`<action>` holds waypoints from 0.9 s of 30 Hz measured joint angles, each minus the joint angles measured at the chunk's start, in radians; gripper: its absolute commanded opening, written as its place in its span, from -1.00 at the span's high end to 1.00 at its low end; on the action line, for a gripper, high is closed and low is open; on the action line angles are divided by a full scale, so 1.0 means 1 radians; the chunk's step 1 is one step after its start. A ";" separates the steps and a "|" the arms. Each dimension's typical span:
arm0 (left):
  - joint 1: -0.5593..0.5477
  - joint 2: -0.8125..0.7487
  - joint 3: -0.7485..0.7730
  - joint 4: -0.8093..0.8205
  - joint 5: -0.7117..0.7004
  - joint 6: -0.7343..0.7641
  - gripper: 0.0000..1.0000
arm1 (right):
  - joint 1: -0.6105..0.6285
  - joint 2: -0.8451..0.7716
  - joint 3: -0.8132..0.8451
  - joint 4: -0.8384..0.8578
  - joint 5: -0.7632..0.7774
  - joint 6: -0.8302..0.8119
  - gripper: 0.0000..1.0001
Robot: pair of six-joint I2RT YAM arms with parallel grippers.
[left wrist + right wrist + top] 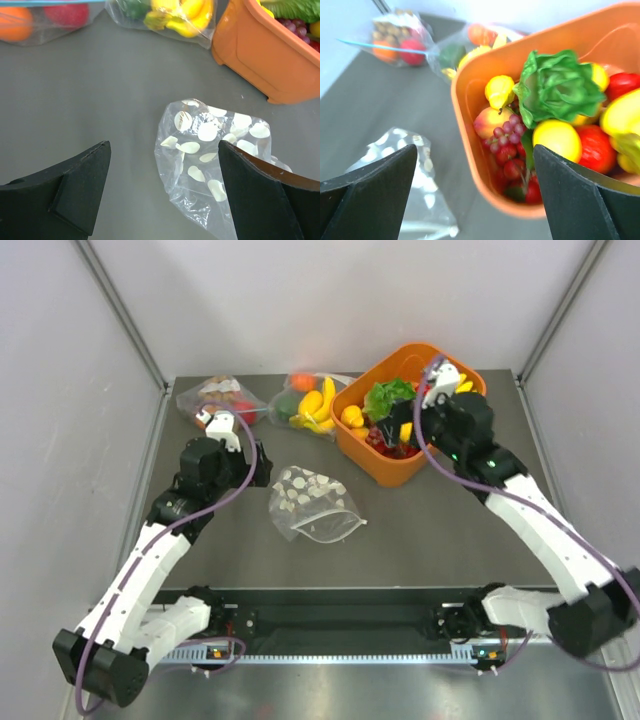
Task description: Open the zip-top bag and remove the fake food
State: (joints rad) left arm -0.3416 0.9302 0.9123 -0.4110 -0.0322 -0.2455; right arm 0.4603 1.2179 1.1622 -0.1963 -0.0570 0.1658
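The zip-top bag (310, 502), clear with cream dots, lies flat on the table's middle, and I see no food inside it. It also shows in the left wrist view (215, 150) and the right wrist view (395, 170). The fake food lies in an orange bin (385, 472): a lemon (500, 90), a yellow round fruit (557, 137) and red fruit (625, 82) beside lettuce and grapes. My left gripper (262, 468) is open and empty, just left of the bag (165, 150). My right gripper (398, 430) is open and empty over the bin.
Two plain clear bags of toy food lie at the back, one at the left (220, 398) and one (305, 400) beside the bin, holding a banana bunch (320, 405). Grey walls close in the table on three sides.
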 measured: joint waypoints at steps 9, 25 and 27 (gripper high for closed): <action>0.000 -0.063 -0.044 0.044 -0.071 -0.006 -0.86 | -0.001 -0.432 -0.183 -0.165 0.079 0.003 -0.99; 0.000 -0.157 -0.051 0.099 -0.115 -0.019 -0.85 | -0.001 -0.823 -0.214 -0.454 0.315 0.020 -0.99; 0.000 -0.170 -0.053 0.103 -0.115 -0.019 -0.85 | -0.001 -0.831 -0.214 -0.473 0.331 0.019 -0.99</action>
State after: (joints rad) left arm -0.3416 0.7601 0.8597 -0.3084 -0.1474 -0.2642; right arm 0.4595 0.3866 0.9482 -0.6689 0.2737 0.1844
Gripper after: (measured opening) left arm 0.928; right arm 0.995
